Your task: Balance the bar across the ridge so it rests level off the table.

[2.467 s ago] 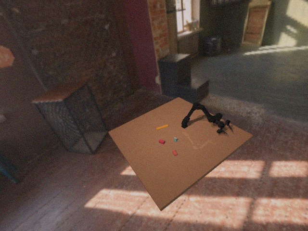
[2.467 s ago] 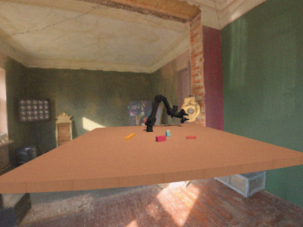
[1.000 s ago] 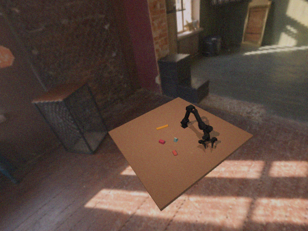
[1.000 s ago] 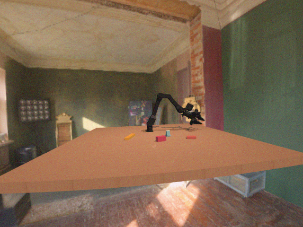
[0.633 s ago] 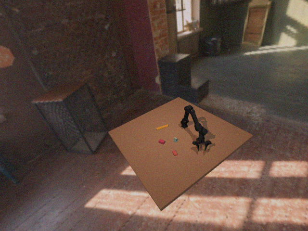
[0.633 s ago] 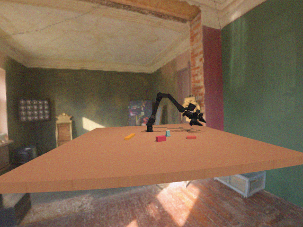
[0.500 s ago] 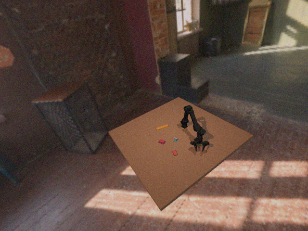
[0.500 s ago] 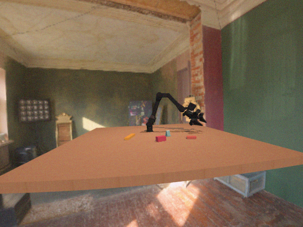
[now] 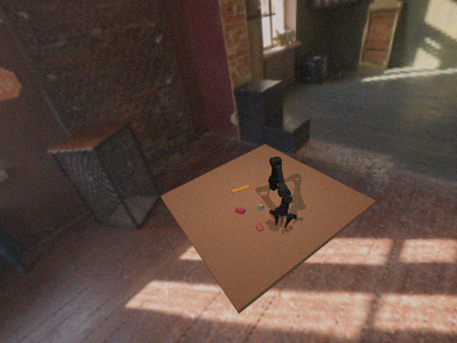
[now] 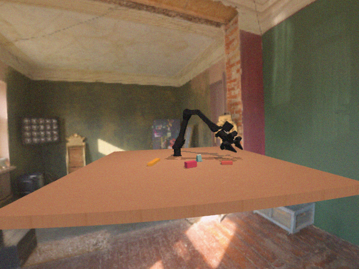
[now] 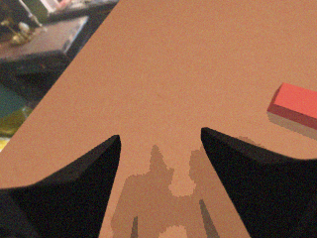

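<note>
Above the table (image 9: 235, 266) (image 10: 185, 185) (image 11: 163, 64), an open, empty pincer (image 9: 282, 225) (image 10: 235, 149) (image 11: 160, 136) near the red block (image 9: 259, 226) (image 10: 226, 162) (image 11: 297, 103).

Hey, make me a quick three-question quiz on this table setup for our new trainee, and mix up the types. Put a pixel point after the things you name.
1. True or false: the orange bar (image 9: 240, 189) (image 10: 153, 161) lies across the teal ridge (image 9: 260, 207) (image 10: 198, 158).
2. Fill in the blank: the fingers (image 9: 282, 225) (image 10: 238, 149) stand ____, with nothing between them.
3. Which shows in the wrist view: (a) orange bar, (b) light red block (image 9: 259, 226) (image 10: 226, 162) (image 11: 298, 102), (c) teal ridge?

Key: 1 false; 2 apart; 3 b.
</note>
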Controlling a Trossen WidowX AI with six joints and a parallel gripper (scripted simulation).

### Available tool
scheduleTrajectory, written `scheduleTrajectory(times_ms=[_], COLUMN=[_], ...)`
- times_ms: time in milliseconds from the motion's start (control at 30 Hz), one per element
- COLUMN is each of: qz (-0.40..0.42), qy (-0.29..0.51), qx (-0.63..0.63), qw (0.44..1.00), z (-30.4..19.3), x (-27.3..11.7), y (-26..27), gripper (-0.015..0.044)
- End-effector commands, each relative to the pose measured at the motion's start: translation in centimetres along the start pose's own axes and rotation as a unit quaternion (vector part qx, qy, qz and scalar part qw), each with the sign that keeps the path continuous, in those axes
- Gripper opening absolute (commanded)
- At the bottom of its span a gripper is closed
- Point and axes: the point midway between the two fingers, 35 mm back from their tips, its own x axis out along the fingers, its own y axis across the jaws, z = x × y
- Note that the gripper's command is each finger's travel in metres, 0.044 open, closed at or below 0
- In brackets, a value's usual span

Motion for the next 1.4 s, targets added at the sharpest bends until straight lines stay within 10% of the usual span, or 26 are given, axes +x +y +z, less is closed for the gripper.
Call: scheduleTrajectory(times_ms=[0, 1367], qz=[-0.014, -0.201], qy=[0.017, 0.16], qx=[0.006, 0.033], qw=[1.0, 0.966], z=[0.8, 4.6], x=[0.4, -1.4], y=[-2.3, -27.5], gripper=[0.0315, 0.0315])
